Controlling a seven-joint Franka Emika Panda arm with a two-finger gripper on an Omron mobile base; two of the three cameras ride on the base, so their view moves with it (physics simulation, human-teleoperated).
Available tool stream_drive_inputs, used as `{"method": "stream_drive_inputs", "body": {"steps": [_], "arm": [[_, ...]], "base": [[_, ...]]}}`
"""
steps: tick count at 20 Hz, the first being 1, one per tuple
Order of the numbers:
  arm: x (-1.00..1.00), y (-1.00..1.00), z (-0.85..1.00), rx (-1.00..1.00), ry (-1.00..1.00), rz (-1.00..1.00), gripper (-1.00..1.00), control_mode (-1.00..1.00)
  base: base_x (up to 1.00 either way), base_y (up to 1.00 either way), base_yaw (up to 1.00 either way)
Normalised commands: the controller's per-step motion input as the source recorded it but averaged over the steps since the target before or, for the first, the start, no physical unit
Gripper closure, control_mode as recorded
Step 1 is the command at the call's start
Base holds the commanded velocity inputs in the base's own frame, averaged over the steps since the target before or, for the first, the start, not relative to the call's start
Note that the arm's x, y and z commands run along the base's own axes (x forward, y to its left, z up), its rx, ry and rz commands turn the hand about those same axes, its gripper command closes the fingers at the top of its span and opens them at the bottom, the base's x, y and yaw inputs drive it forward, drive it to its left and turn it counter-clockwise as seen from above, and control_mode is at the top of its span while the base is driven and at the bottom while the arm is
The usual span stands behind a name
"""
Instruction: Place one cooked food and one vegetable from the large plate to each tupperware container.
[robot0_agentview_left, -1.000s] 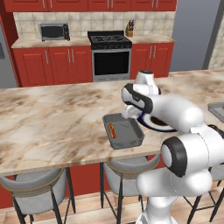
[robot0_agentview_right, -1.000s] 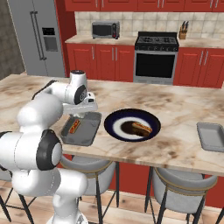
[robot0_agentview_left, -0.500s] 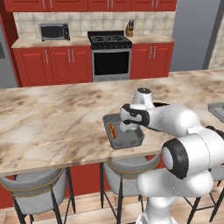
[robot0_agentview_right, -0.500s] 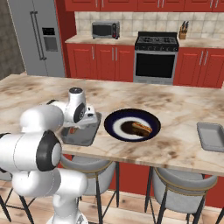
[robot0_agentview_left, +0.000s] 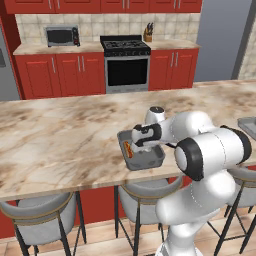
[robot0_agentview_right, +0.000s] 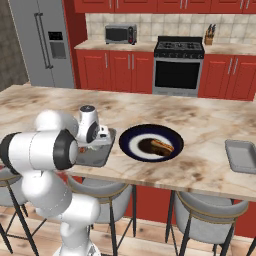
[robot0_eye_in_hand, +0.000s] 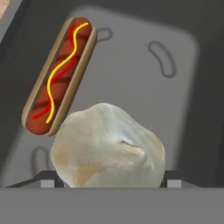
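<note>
Hovering low over the near tub (robot0_agentview_left: 150, 159) at the centre of the left base view, the gripper (robot0_agentview_left: 142, 146) is pinching a pale lumpy vegetable (robot0_eye_in_hand: 108, 146), which the hand view is showing between the fingers beside a hot dog (robot0_eye_in_hand: 59, 74) lying on the tub floor. Right of the arm, the right base view is showing the large plate (robot0_agentview_right: 131, 142) holding browned food (robot0_agentview_right: 156, 146), and another tub (robot0_agentview_right: 241, 155) at far right.

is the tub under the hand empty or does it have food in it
Not empty. The hand view shows a hot dog lying on the grey tub floor, with a pale, lumpy vegetable right by the fingers; whether it rests on the floor, cannot tell.
</note>
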Motion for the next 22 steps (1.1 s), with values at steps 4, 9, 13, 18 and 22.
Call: {"method": "stream_drive_inputs", "body": {"steps": [4,9,13,18,22], "arm": [[0.34,0.01,-0.24,0.0,0.06,-0.06,1.0,-1.0],[0.29,0.0,-0.32,0.0,0.06,-0.04,1.0,-1.0],[0.22,0.01,-0.39,0.0,0.06,-0.03,1.0,-1.0],[0.13,0.1,-0.3,0.0,0.03,-0.03,-1.0,-1.0],[0.0,0.02,0.0,0.0,0.0,0.0,-1.0,-1.0]], "base": [[0.0,0.0,0.0],[0.0,0.0,0.0],[0.0,0.0,0.0],[0.0,0.0,0.0],[0.0,0.0,0.0]]}}
